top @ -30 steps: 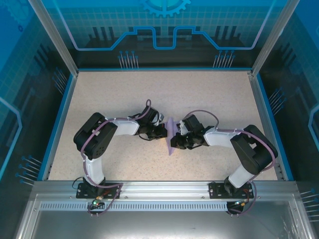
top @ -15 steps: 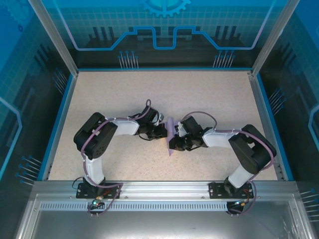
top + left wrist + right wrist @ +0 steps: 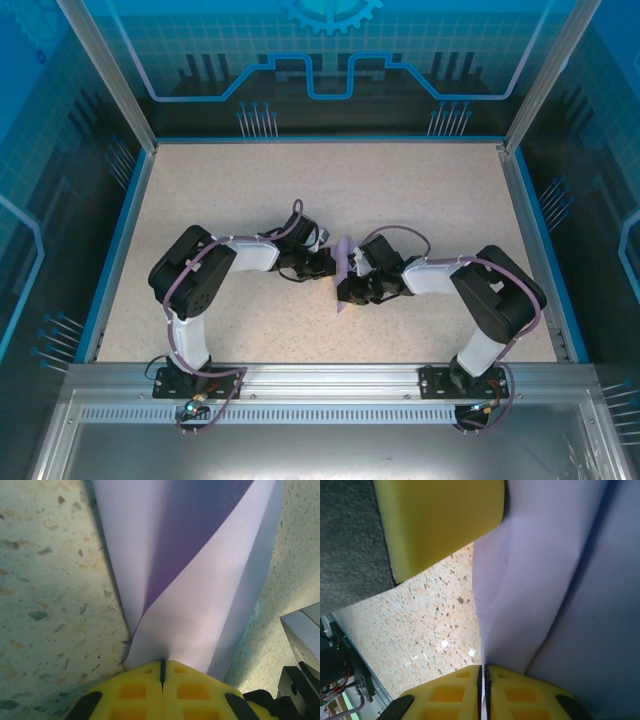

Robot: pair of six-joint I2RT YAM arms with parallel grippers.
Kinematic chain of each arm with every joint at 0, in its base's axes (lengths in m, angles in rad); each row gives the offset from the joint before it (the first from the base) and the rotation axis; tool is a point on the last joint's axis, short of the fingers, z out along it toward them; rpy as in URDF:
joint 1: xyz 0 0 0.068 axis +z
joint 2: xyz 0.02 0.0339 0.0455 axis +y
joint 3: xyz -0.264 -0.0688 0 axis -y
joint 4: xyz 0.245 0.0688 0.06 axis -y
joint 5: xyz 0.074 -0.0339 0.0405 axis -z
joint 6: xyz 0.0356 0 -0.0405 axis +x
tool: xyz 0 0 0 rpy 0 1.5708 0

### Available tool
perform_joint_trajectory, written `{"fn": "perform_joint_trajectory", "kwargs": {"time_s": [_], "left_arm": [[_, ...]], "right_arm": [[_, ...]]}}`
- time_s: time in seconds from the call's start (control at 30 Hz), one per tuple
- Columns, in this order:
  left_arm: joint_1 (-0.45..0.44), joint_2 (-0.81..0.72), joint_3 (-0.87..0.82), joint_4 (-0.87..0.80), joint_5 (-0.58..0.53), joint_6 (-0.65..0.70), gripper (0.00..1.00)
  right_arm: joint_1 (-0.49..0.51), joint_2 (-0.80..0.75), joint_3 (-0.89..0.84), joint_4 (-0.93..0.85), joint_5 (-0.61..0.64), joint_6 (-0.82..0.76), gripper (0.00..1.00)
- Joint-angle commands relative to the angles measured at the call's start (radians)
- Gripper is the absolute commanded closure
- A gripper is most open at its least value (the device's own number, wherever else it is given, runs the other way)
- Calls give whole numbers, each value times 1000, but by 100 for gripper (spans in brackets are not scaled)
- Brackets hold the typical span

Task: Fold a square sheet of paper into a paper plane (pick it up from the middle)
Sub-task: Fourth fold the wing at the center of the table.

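A: Since a second ago, the right arm's elbow has swung inward, and the right gripper (image 3: 352,283) crowds closer to the thin lavender-purple creased sheet of paper (image 3: 343,270).
B: Where is it?
A: Held upright, midway between the side edges of the speckled beige table (image 3: 250,180). The left gripper (image 3: 161,667) pinches it shut, and the right is slightly open around it.
B: Mid-fold, I'd judge. Next, one must release and press the crease flat.

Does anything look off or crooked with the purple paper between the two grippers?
Nothing torn or dropped. The paper is pinched by the left gripper, with the right gripper slightly open around it; it bows softly at the left grip instead of creasing crisply.
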Motion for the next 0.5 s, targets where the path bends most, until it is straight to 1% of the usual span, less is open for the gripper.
{"fn": "perform_joint_trajectory", "kwargs": {"time_s": [0.0, 0.1, 0.3, 0.47], "left_arm": [[2, 72, -40, -74, -66, 23, 100], [2, 73, -40, -78, -68, 25, 100], [3, 71, -39, -77, -67, 25, 100], [3, 71, -34, -81, -64, 27, 100]], "right_arm": [[21, 14, 20, 15, -23, 5, 87], [20, -8, 17, -1, -18, -1, 87], [-4, -101, -7, -113, 24, -52, 86], [-22, -110, -13, -157, 45, -83, 86]]}}
